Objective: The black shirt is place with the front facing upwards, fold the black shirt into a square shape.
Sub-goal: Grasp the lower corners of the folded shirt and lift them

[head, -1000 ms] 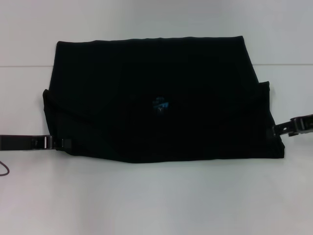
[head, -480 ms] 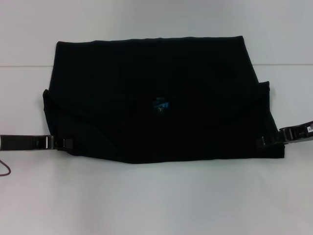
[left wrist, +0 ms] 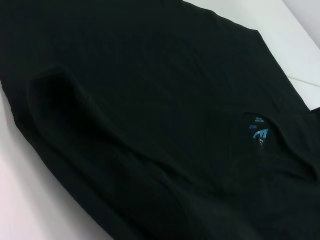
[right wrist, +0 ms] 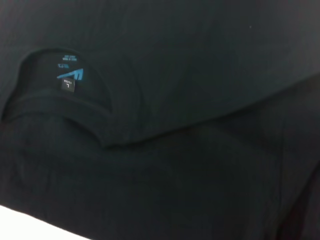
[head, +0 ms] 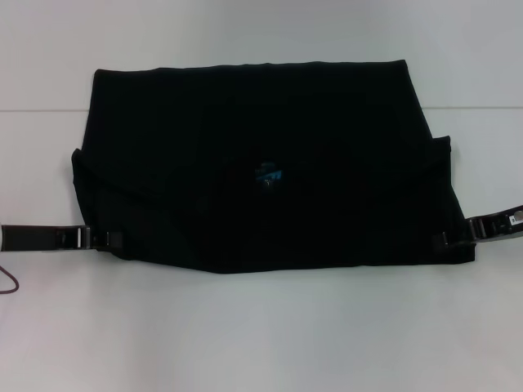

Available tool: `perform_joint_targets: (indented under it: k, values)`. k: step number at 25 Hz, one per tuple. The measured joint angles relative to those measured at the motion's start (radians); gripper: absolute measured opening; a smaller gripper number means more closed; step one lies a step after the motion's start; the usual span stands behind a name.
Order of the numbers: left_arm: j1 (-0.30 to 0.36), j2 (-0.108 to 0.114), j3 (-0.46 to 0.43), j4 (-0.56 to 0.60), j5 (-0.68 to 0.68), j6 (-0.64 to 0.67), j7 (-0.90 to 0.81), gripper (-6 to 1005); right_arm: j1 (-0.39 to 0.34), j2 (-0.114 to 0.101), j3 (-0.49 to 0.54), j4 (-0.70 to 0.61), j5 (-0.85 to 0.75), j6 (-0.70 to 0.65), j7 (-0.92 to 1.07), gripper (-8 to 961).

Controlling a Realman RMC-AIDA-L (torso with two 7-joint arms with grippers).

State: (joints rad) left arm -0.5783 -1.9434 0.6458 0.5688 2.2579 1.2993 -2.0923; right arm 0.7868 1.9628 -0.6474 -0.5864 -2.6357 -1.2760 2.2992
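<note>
The black shirt [head: 261,163], partly folded, is spread on the white table [head: 261,327]. Its near corners are met by the left gripper [head: 110,238] and right gripper [head: 448,239], seemingly for another fold; jaw state cannot be told.

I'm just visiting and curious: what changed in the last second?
The right gripper slid inward and lower, from just off the black shirt to its near right corner. The left gripper stayed at the near left corner, and the shirt itself lies as before.
</note>
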Motion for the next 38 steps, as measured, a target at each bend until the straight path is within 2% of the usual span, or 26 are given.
perform_joint_targets:
  k: [15, 22, 27, 33, 38]
  values:
    - [0.0, 0.0, 0.0, 0.002, 0.0, 0.009, 0.0, 20, 0.0, -0.008, 0.0, -0.002, -0.001, -0.012, 0.001, 15]
    - [-0.002, 0.004, 0.0, 0.004, 0.0, 0.026, -0.007, 19, 0.0, -0.022, 0.0, -0.006, 0.003, -0.038, 0.001, 5]
    - [-0.006, 0.015, -0.01, 0.002, 0.0, 0.077, -0.011, 19, 0.0, -0.05, 0.0, -0.009, 0.002, -0.105, -0.001, -1]
    - [-0.01, 0.039, -0.015, 0.0, 0.009, 0.233, -0.066, 19, -0.018, -0.092, 0.0, -0.011, -0.003, -0.258, -0.039, 0]
    - [-0.01, 0.053, -0.012, 0.006, 0.049, 0.372, -0.141, 19, -0.054, -0.109, 0.0, -0.013, -0.007, -0.409, -0.107, 0]
